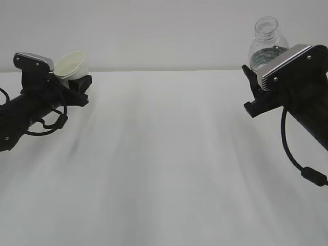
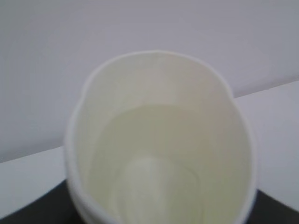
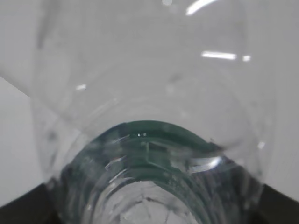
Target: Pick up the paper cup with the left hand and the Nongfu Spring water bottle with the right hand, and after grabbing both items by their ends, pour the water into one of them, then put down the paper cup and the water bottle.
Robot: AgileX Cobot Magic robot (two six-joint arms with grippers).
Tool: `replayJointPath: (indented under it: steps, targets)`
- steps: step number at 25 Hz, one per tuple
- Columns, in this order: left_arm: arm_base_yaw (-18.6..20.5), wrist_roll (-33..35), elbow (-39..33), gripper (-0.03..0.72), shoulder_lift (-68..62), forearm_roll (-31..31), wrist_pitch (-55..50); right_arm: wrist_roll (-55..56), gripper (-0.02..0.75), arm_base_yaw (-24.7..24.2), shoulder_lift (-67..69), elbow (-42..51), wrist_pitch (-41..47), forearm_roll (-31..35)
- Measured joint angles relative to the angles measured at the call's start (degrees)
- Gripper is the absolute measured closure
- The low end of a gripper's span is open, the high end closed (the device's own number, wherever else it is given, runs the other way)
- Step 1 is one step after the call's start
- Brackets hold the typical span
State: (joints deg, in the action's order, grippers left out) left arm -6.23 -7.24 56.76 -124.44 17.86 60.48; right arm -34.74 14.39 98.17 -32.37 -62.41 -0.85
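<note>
**Both grippers loaded, well apart, pour or set-down pending**

Left hand [image 1: 77, 84] is clamped around the paper cup [image 1: 72, 65], jaws part-way apart on its lower body; the cup sits tilted, mouth facing up and toward the camera. Right hand [image 1: 256, 89] grips the Nongfu Spring water bottle [image 1: 266, 46] low on its body, jaws likewise held apart by it, neck up, capless.

We see both items lifted off the table [image 1: 164, 169] at opposite edges. In the left wrist view the cup [image 2: 159, 140] seems to hold a shallow pool of water [image 2: 154, 158], though we cannot be sure. Bottle contents in the right wrist view [image 3: 149, 140] are unclear.

We judge the step as either closing in to pour or lowering. To do it well: level the cup, bring the neck over the rim before tipping, tip slowly, keep the squeeze light so the cup does not buckle.
</note>
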Motion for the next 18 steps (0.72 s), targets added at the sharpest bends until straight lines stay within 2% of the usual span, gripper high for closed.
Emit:
replayJointPath:
  steps: [12,18]
  targets:
    - [4.27,0.1,0.0,0.286,-1.12,3.2,-2.74,0.35,0.244,0.0,0.0,0.0,0.1,0.0]
    - [4.85,0.1,0.0,0.286,-5.63,3.43,0.19,0.56,0.245,0.0,0.0,0.0,0.21,0.0]
